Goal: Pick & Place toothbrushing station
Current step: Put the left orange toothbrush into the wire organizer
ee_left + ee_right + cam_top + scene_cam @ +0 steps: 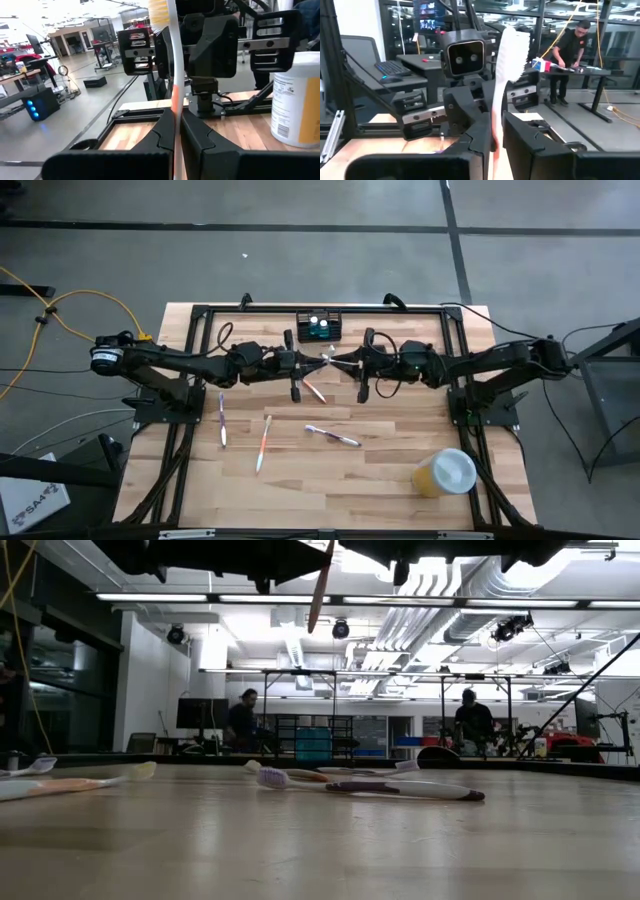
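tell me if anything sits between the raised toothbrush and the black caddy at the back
Nothing visible does. The left end effector grips the toothbrush above mid-table, and only bare wood separates it from the black caddy. The other toothbrushes lie nearer the front.

table: light wooden top (380,470) | toothbrushes: several lie at center and center-left, purple-and-white ones and orange-and-white ones | yellow cup (443,473) with white lid: lower right | two people: far background of low view
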Motion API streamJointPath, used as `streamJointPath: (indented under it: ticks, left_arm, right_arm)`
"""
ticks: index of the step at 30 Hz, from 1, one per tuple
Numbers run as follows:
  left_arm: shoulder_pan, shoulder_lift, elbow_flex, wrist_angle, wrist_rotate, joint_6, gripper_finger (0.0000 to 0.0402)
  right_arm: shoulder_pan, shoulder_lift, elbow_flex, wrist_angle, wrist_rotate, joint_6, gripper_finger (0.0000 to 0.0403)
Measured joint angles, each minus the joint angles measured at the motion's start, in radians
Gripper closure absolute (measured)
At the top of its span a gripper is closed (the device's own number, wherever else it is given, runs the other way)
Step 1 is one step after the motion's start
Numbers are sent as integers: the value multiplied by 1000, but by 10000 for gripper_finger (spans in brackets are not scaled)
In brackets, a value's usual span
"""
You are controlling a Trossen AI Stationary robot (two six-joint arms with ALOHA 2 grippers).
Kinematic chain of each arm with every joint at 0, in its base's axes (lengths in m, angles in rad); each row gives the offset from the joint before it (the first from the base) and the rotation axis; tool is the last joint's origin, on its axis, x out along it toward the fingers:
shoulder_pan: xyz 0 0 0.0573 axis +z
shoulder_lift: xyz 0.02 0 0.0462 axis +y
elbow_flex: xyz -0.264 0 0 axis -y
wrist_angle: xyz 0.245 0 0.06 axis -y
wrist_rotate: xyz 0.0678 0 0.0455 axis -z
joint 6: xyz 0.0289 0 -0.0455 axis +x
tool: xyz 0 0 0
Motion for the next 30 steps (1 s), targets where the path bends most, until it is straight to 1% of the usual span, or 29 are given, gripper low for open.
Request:
streamJointPath:
  ticks: [3, 12, 23, 26, 30]
  left_arm:
    - [0, 0, 0, 0, 0, 2, 400]
    - [0, 0, 0, -1, 0, 1, 400]
    - [0, 0, 0, -1, 0, -2, 400]
    - [-5, 0, 0, -1, 1, -2, 400]
    - [-15, -1, 0, -1, 2, -1, 400]
  right_arm:
    - [0, 0, 0, -1, -17, -2, 360]
    - [1, 0, 0, -13, -17, -9, 356]
    - [1, 0, 0, -14, -14, -34, 294]
    - [1, 0, 0, -14, -2, -31, 286]
    - [0, 0, 0, -6, -1, -30, 284]
